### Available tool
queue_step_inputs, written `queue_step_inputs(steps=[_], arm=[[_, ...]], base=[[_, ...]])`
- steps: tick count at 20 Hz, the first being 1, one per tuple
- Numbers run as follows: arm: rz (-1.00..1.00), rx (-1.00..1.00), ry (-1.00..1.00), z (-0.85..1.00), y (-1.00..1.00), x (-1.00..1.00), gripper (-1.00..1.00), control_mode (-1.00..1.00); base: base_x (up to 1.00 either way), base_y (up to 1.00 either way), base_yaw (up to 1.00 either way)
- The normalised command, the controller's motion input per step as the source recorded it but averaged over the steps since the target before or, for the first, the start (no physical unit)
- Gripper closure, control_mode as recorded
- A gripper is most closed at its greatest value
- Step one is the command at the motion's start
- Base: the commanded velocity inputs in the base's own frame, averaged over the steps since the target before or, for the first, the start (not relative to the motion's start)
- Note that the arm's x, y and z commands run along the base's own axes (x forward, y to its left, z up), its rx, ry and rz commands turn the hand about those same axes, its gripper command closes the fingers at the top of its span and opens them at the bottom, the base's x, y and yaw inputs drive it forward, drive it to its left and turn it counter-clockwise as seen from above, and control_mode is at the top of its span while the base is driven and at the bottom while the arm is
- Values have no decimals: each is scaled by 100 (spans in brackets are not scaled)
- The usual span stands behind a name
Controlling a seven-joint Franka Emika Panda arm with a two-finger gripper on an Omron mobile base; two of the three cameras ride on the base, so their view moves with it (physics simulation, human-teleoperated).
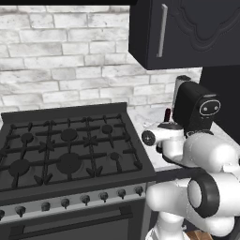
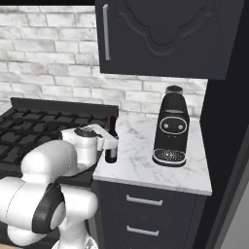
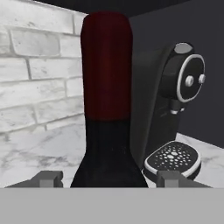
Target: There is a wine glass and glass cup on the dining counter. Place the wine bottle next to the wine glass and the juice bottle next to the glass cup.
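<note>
Beside the stove (image 1: 65, 150), on a small marble worktop (image 2: 146, 160) with a black coffee machine (image 2: 171, 127), the wine bottle (image 3: 107, 113) stands between the gripper's (image 3: 107, 178) parted fingers (image 3: 48, 178), contact unclear.

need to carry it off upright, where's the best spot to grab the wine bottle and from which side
Grip the wine bottle low, at the shoulder just under the dark red capsule, coming in level from the front of the worktop. It stands upright, the coffee machine crowds one side, and the gripper already straddles it, jaws apart.
</note>
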Motion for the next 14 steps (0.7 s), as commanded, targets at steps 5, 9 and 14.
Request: queue_step_inputs(steps=[5,9,14], arm=[[1,-2,0,33,22,-34,100,-100],[0,-3,0,31,21,-42,100,-100],[0,0,4,33,28,-36,100,-100]], base=[[0,0,0],[0,0,0],[0,0,0]])
